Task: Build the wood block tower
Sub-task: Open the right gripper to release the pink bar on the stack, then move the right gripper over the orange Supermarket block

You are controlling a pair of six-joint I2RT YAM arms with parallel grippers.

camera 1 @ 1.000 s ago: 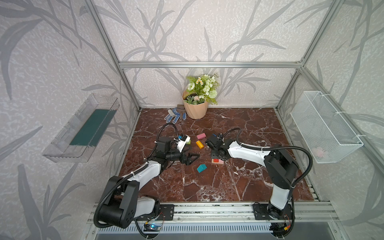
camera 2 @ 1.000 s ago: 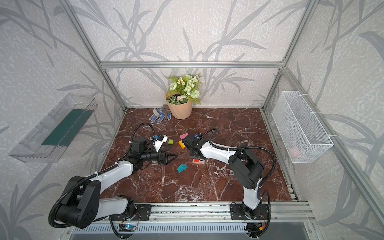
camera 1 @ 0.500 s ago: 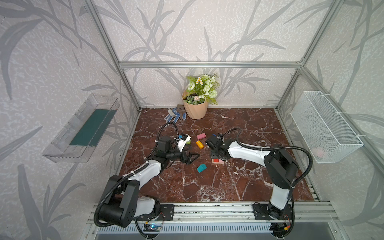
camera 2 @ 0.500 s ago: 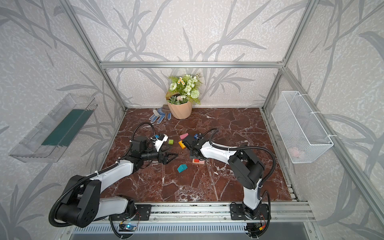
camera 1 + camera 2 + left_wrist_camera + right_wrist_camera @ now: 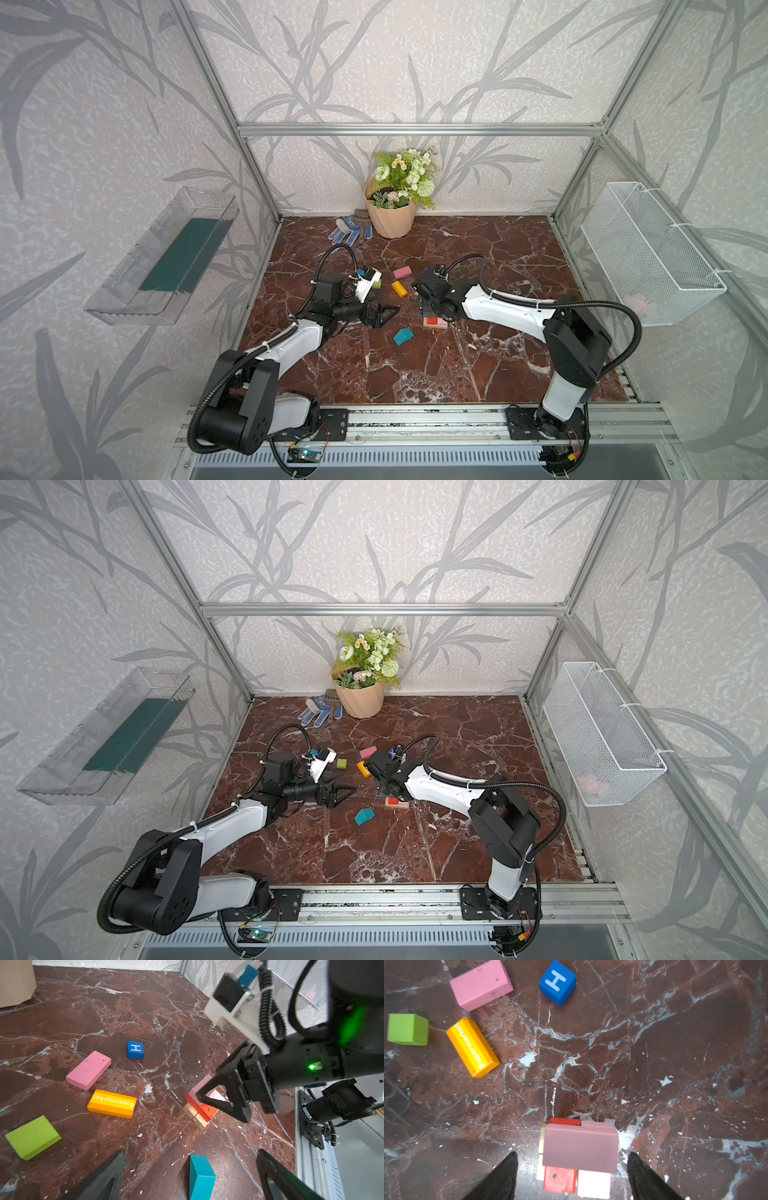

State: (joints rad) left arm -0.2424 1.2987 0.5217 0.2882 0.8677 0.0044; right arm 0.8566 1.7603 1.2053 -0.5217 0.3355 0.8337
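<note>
**Operator:** Confirm layout from above, largest item first, 12 o'clock toward the back wall.

**Technician:** Base surface: marble floor [image 5: 478, 365]. At 9 o'clock of the tower: left gripper [image 5: 388, 316], spread wide, empty. Over the tower: right gripper [image 5: 572, 1153], spread to either side of the top block, clear of both flanks, pinching nothing.

**Operator:** Locate the tower and remaining stock.

**Technician:** Near floor centre: tower [image 5: 435, 322]. Tan base, then a red and pale pink layer, then top pink block [image 5: 579, 1147] laid crosswise, apparently not centred on that layer. Loose, taken from the tower: pink oblong [image 5: 402, 272] and orange oblong [image 5: 399, 288] at 11 o'clock, green cube [image 5: 341, 764] at 10, teal house piece [image 5: 403, 336] at 8, blue "H" cube [image 5: 135, 1049] near 12.

**Operator:** State hazards.

**Technician:** Probably at the release step.
- Risk of dragging the top block if lifted with one finger brushing a flank.
- Risk of toppling under an off-centre load.
- Risk of arm contact, with little room beside the teal house piece.

Retreat straight up. Approach singly.
</note>
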